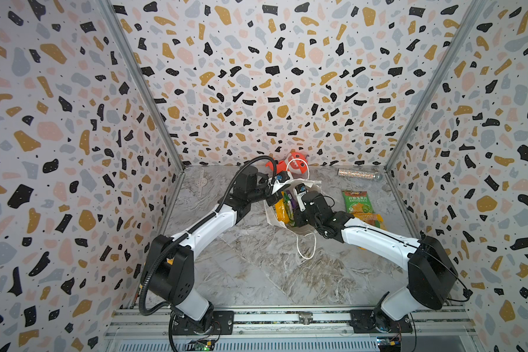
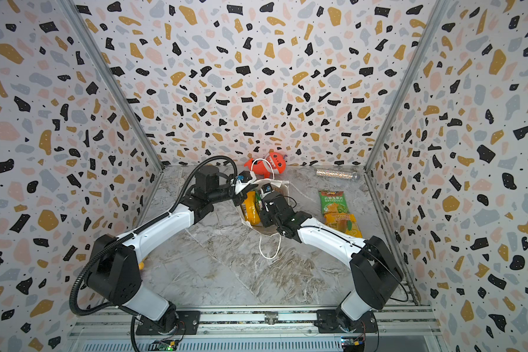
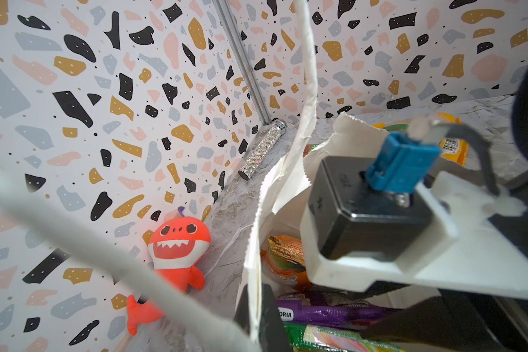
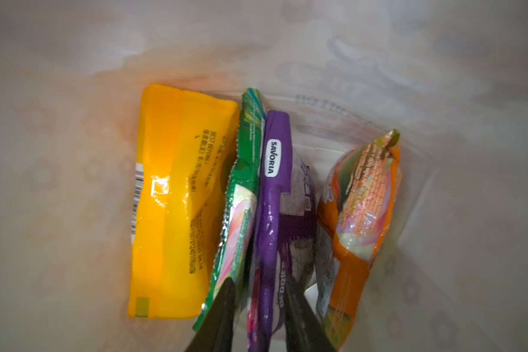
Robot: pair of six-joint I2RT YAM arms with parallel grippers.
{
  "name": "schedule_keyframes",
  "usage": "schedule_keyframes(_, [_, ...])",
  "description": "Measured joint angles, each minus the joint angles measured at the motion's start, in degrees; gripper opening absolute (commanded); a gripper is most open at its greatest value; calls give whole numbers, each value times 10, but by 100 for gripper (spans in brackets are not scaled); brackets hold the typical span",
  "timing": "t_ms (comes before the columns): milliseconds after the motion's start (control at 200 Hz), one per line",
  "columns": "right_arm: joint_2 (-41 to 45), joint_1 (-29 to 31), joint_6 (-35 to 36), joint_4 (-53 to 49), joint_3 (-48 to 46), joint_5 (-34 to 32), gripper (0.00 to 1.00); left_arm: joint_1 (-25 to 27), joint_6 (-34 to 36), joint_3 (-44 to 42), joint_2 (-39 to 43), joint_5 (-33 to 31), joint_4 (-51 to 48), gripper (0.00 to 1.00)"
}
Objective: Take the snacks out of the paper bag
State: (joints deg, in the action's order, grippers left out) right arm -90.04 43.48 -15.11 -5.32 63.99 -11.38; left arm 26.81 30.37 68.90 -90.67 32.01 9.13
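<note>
Jaws of left gripper (image 3: 256,317) pinching paper bag (image 3: 284,189) rim; right gripper (image 4: 260,292) inside bag, jaws astride purple packet (image 4: 272,219).

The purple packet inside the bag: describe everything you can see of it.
The purple packet is a flat, glossy plastic pouch with a white label reading SAVORIA and small print on a pale panel. It stands on edge inside the paper bag, between a green packet that it lies against and an orange packet. The right hand straddles its near end, one dark finger on each side; whether they squeeze it is unclear.
</note>
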Motion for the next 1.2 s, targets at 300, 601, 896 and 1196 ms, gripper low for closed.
schedule_keyframes(300, [-39, -14, -3, -6, 32, -14, 36, 0, 0, 0, 0, 0, 1, 0])
schedule_keyframes(601, [-90, -19, -3, -7, 66, -6, 37, 0, 0, 0, 0, -4, 1, 0])
schedule_keyframes(896, [-120, -21, -6, -8, 86, -2, 17, -1, 0, 0, 0, -13, 4, 0])
schedule_keyframes(1196, [-120, -27, -3, -11, 86, -2, 0, -1, 0, 0, 0, -13, 4, 0])
